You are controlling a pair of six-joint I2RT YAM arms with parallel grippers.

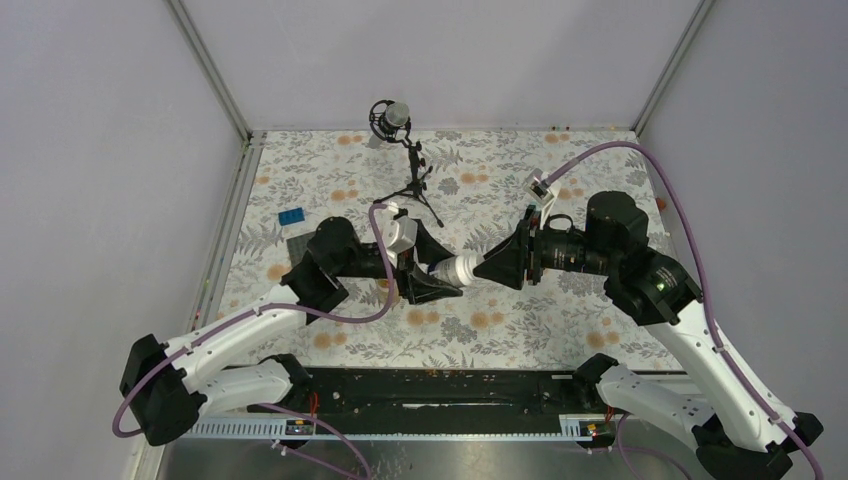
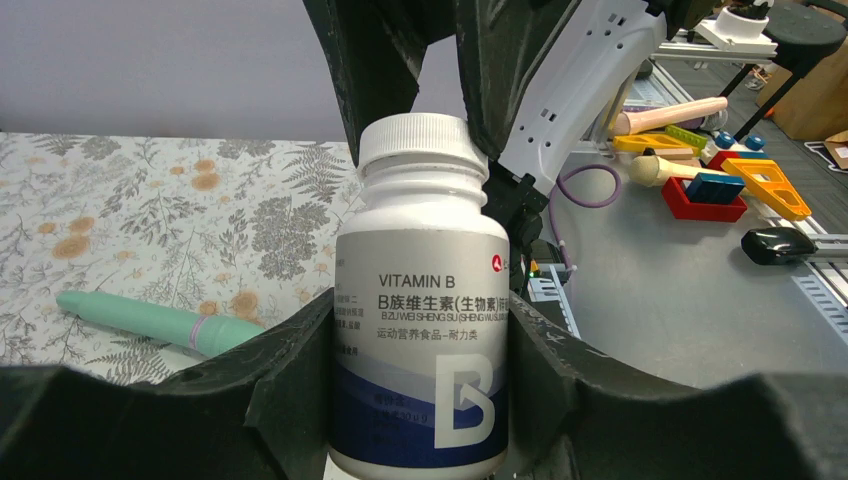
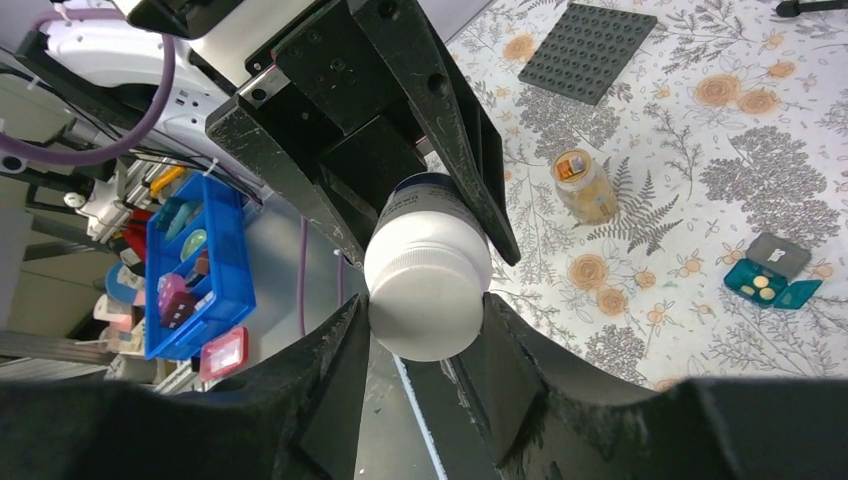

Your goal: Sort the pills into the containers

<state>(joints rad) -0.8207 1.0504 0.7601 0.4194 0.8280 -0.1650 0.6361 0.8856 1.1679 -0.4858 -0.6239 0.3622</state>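
A white vitamin B bottle (image 2: 420, 250) is held in mid-air between both grippers over the middle of the table (image 1: 455, 268). My left gripper (image 2: 420, 310) is shut on the bottle's body. My right gripper (image 3: 425, 305) is shut on its white screw cap (image 3: 428, 275). The mint-green organizer strip (image 2: 160, 322) lies on the cloth to the right. A teal box segment (image 3: 757, 286) lies open with a few amber pills (image 3: 765, 294) inside, joined to a grey segment (image 3: 778, 254). A small clear glass jar (image 3: 583, 187) holds amber pills.
A dark grey studded plate (image 3: 587, 38) and a small blue brick (image 1: 292, 216) lie at the table's left. A microphone on a black tripod (image 1: 400, 150) stands at the back. A blue bin (image 3: 190, 260) and toys (image 2: 720, 185) sit off the table.
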